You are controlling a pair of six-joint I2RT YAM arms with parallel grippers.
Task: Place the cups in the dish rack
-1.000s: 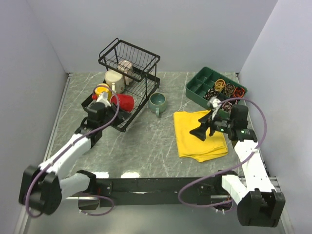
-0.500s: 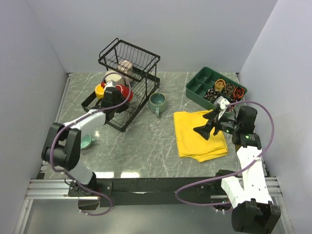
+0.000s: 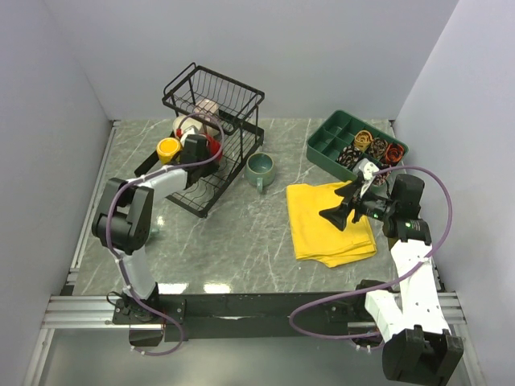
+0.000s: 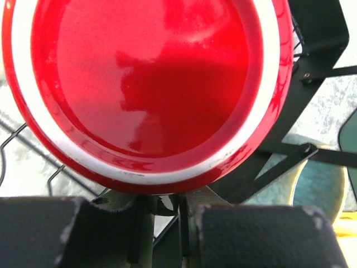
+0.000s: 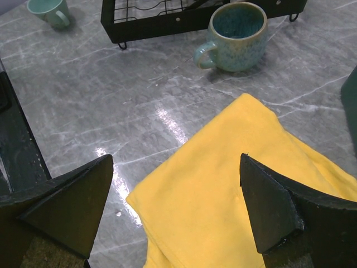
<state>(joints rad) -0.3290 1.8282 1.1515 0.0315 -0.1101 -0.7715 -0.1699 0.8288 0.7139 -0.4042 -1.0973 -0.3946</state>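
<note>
The black wire dish rack [image 3: 233, 96] stands at the back left. A lilac-beige mug [image 3: 208, 108] sits in its lower tier. A cream mug [image 3: 187, 125] and a yellow mug [image 3: 168, 148] are in its lower tier. My left gripper [image 3: 199, 149] reaches into that tier, shut on a red mug [image 3: 212, 148]. The red mug's base [image 4: 150, 84] fills the left wrist view above the nearly closed fingers [image 4: 234, 234]. A teal mug [image 3: 260, 168] stands on the table right of the rack. My right gripper [image 3: 331, 215] hangs open over a yellow cloth [image 3: 330, 221], holding nothing.
A green compartmented tray [image 3: 328, 137] with several small items sits at the back right. A small green mug [image 5: 50, 11] stands on the table near the left arm. In the right wrist view the teal mug [image 5: 237, 36] sits beyond the cloth [image 5: 234, 195], beside the rack's base [image 5: 167, 22].
My left arm has swung round and carried the red mug from the rack's front left deeper into the lower tier. My right gripper drifted slightly right, still open.
</note>
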